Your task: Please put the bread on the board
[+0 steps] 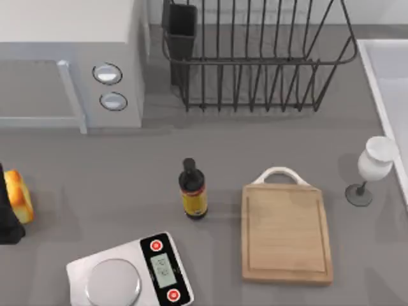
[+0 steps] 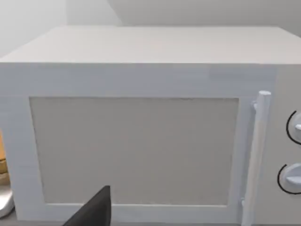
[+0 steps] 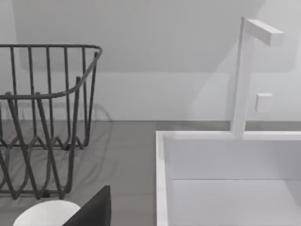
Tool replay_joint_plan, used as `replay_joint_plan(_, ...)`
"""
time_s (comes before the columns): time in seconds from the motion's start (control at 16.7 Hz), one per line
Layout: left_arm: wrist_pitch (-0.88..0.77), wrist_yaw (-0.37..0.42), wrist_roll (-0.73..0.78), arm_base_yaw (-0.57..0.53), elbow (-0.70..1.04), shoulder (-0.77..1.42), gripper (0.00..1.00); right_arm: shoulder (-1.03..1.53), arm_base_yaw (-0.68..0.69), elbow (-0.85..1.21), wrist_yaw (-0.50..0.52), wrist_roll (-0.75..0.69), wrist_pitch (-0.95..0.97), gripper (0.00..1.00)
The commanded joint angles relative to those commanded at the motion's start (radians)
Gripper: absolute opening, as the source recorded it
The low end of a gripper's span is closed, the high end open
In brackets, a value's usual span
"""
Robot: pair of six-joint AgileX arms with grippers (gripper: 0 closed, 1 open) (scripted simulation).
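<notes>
The bread [image 1: 19,196], a small golden-yellow chunk with a toasted orange crust, lies at the far left edge of the table. My left gripper [image 1: 7,220] is a dark shape right beside it, at the picture's left border; whether they touch is unclear. In the left wrist view an orange sliver of the bread [image 2: 2,157] sits at the border. The board [image 1: 285,233], light wood with a white arched handle, lies right of centre with nothing on it. A dark part of my right gripper [image 3: 91,209] appears in the right wrist view, near the sink.
A white microwave [image 1: 70,64] stands at the back left and a wire dish rack [image 1: 255,57] behind the middle. A small dark bottle [image 1: 192,191] stands left of the board, a kitchen scale [image 1: 131,274] at the front, a wine glass [image 1: 371,167] and sink [image 1: 389,83] at the right.
</notes>
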Motion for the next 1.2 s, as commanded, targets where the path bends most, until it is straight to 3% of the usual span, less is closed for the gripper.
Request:
replay_joint_plan(0.24, -0.024, -0.001, 0.031, 0.002, 0.031, 0.032, 1.0, 0.0, 0.0, 0.0, 0.0, 0.0, 0.0, 1.0)
replay_joint_plan(0.48, -0.156, -0.002, 0.195, 0.01, 0.195, 0.223, 1.0, 0.0, 0.0, 0.0, 0.0, 0.0, 0.0, 1.0)
replay_joint_plan(1.2, -0.81, 0.0, 0.964, 0.041, 0.918, 1.387, 1.0, 0.0, 0.0, 0.0, 0.0, 0.0, 0.0, 1.0)
